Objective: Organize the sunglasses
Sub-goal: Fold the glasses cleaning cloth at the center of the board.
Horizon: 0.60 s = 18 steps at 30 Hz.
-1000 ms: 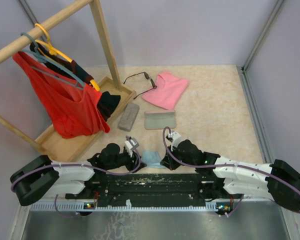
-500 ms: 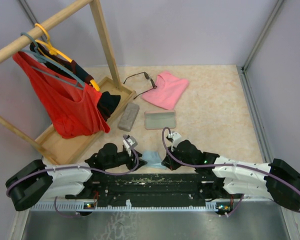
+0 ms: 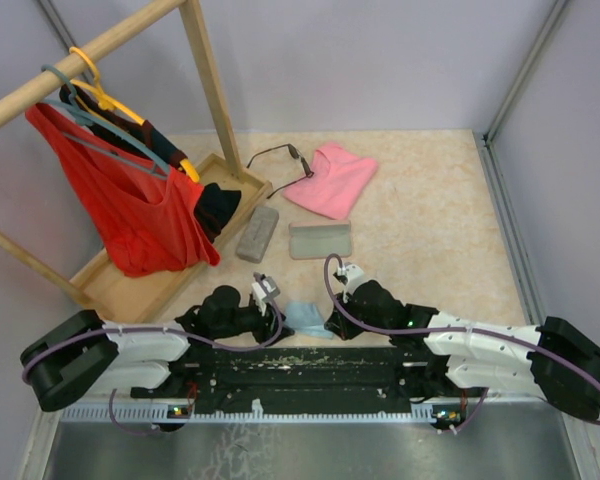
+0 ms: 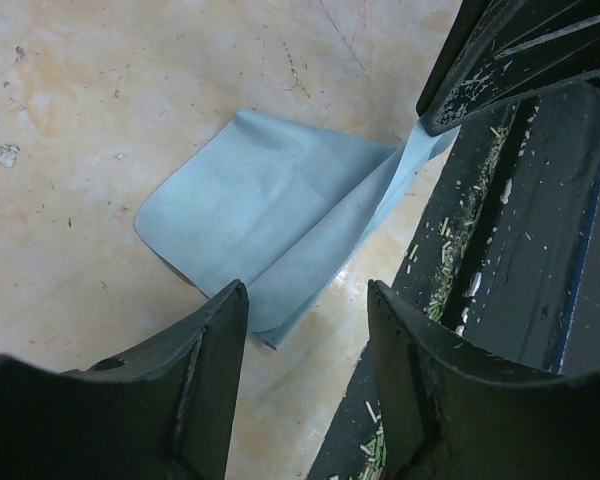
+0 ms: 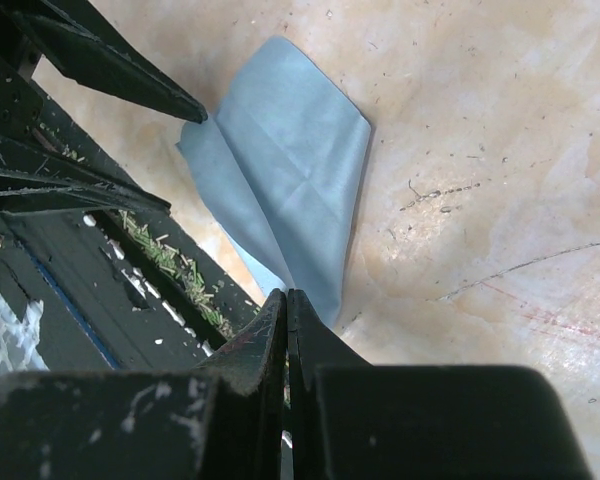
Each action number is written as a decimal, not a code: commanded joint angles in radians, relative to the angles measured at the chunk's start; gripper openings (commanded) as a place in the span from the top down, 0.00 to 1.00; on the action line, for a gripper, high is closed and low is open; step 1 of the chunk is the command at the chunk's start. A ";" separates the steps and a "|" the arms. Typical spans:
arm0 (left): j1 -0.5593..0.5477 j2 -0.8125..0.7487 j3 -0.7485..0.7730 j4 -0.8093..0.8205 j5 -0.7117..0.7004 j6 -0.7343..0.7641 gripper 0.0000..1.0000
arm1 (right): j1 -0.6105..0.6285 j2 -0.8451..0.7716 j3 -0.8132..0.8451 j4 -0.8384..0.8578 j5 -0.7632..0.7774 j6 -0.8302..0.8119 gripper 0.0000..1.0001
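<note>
One pair of dark wire-framed sunglasses [image 3: 278,157] lies at the back of the table, beside a pink folded item [image 3: 332,178] and far from both grippers. A light-blue cloth [image 3: 302,318] [image 4: 270,215] [image 5: 290,170] lies near the front edge between the grippers. My right gripper [image 3: 332,322] [image 5: 286,298] is shut on the cloth's near corner, lifting it slightly. My left gripper [image 3: 271,305] [image 4: 308,295] is open just left of the cloth, with a corner of the cloth between its fingers [image 5: 110,70].
A grey case [image 3: 258,233] and a flat tan pouch [image 3: 320,240] lie mid-table. A wooden rack [image 3: 205,70] with a red garment [image 3: 130,210] on hangers stands at the left on a wooden tray [image 3: 130,290]. The black base rail [image 3: 310,365] runs along the near edge.
The left arm drew back a little half a second ago and has returned beside the cloth. The right gripper has kept its hold on the cloth corner.
</note>
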 commanded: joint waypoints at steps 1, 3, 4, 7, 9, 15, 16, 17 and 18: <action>0.001 0.027 0.039 0.001 0.020 0.030 0.43 | -0.006 -0.006 0.034 0.030 0.013 0.009 1.00; 0.002 0.042 0.047 -0.002 0.032 0.039 0.43 | -0.006 -0.007 0.034 0.028 0.019 0.016 1.00; 0.001 0.051 0.051 -0.003 0.038 0.039 0.43 | -0.006 -0.008 0.033 0.029 0.020 0.019 1.00; 0.001 0.070 0.059 -0.002 0.052 0.042 0.43 | -0.006 -0.008 0.031 0.031 0.021 0.024 1.00; 0.001 0.077 0.061 -0.002 0.053 0.043 0.43 | -0.006 -0.007 0.030 0.030 0.022 0.023 1.00; 0.001 0.081 0.065 -0.003 0.043 0.047 0.45 | -0.005 -0.008 0.029 0.029 0.031 0.030 1.00; 0.001 0.083 0.065 -0.004 0.040 0.047 0.45 | -0.006 -0.007 0.029 0.030 0.032 0.032 1.00; 0.000 0.083 0.066 -0.005 0.038 0.046 0.46 | -0.007 -0.007 0.029 0.032 0.032 0.033 1.00; 0.000 0.086 0.066 -0.006 0.036 0.047 0.46 | -0.007 -0.006 0.029 0.034 0.033 0.033 1.00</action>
